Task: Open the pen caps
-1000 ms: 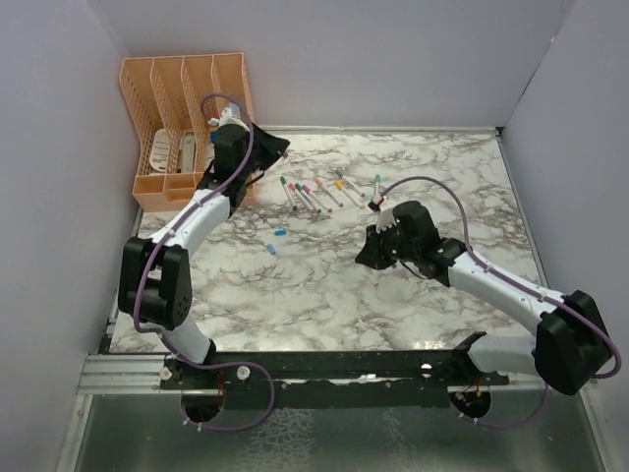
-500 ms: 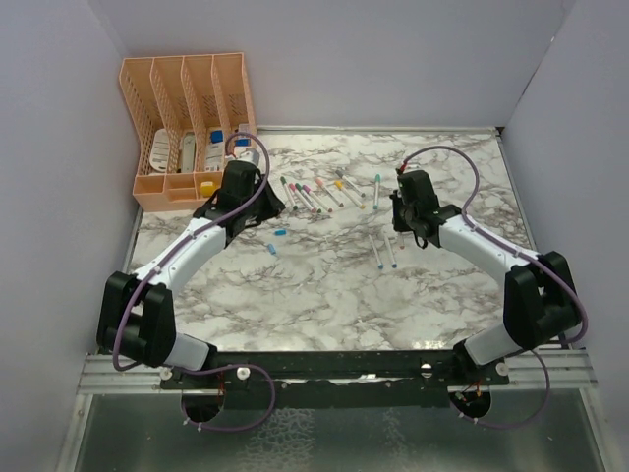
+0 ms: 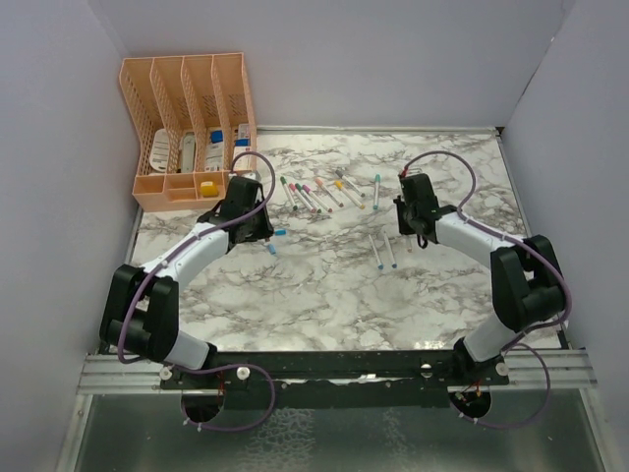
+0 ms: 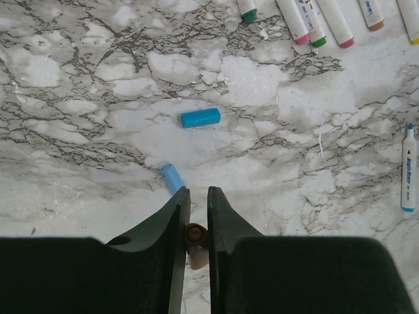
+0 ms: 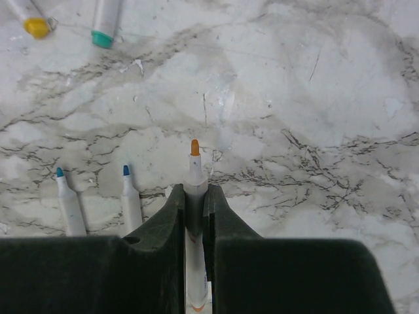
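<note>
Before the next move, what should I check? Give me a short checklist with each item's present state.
1. Grip of right tool on orange-tipped pen: ok, shut on it.
2. Tip of that pen bare, cap off: ok.
3. Grip of left tool on orange-brown cap: ok, shut on it.
4. Free table near the two open blue pens for laying it down: ok.
5. The light-blue cap clear of the left tool: cannot tell, it lies right at a fingertip.

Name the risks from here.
The left gripper pinches a brownish cap; released here, it may roll into the light blue cap lying just ahead. The right gripper holds an uncapped orange-tipped pen; lowered carelessly, its tip could mark the marble table or nudge the two blue-tipped pens beside it.
</note>
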`<state>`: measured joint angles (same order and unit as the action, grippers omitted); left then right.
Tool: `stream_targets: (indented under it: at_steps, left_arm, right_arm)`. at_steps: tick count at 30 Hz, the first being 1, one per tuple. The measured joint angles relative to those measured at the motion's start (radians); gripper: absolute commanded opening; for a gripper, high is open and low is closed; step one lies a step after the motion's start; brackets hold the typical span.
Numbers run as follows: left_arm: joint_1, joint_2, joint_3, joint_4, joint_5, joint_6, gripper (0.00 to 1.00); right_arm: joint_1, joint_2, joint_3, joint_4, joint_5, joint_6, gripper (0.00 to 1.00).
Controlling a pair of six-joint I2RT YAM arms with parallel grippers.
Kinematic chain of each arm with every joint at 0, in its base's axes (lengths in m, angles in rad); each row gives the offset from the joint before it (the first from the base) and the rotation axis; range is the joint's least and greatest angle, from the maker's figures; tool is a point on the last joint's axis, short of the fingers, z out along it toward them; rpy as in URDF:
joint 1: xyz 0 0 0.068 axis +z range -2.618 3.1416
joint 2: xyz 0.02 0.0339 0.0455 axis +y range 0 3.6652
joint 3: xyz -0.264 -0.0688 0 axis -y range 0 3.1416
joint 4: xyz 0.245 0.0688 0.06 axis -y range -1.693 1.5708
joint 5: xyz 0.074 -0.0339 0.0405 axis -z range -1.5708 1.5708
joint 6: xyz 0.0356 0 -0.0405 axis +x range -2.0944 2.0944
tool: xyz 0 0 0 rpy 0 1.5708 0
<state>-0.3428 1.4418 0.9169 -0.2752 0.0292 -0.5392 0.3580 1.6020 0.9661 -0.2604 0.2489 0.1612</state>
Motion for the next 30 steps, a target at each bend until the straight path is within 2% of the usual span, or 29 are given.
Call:
stream_targets:
  at_steps: [15, 18, 19, 21, 22, 29, 30]
  left_arm:
    - [0.0, 0.055, 0.002, -0.002, -0.004, 0.023, 0.0]
    - [0.0, 0.078, 0.005, -0.004, -0.005, 0.029, 0.0]
    - [0.0, 0.085, 0.006, -0.004, -0.005, 0.031, 0.0]
    - [0.003, 0.098, 0.009, -0.006, -0.008, 0.037, 0.0]
    - [0.003, 0.103, 0.011, -0.008, -0.009, 0.04, 0.0]
    - [0.021, 0.13, 0.032, -0.014, -0.02, 0.05, 0.0]
    - [0.023, 0.135, 0.035, -0.014, -0.021, 0.052, 0.0]
  right_arm:
    - [-0.011, 0.104, -0.04, 0.045, -0.087, 0.063, 0.02]
    - [-0.018, 0.114, -0.031, 0.048, -0.106, 0.092, 0.1]
    - [-0.02, 0.116, -0.03, 0.049, -0.111, 0.101, 0.15]
    - [-0.022, 0.116, -0.03, 0.052, -0.116, 0.12, 0.32]
    - [-0.022, 0.116, -0.03, 0.053, -0.119, 0.126, 0.35]
    - [-0.019, 0.114, -0.03, 0.055, -0.128, 0.15, 0.37]
    - [-0.019, 0.112, -0.03, 0.051, -0.127, 0.151, 0.42]
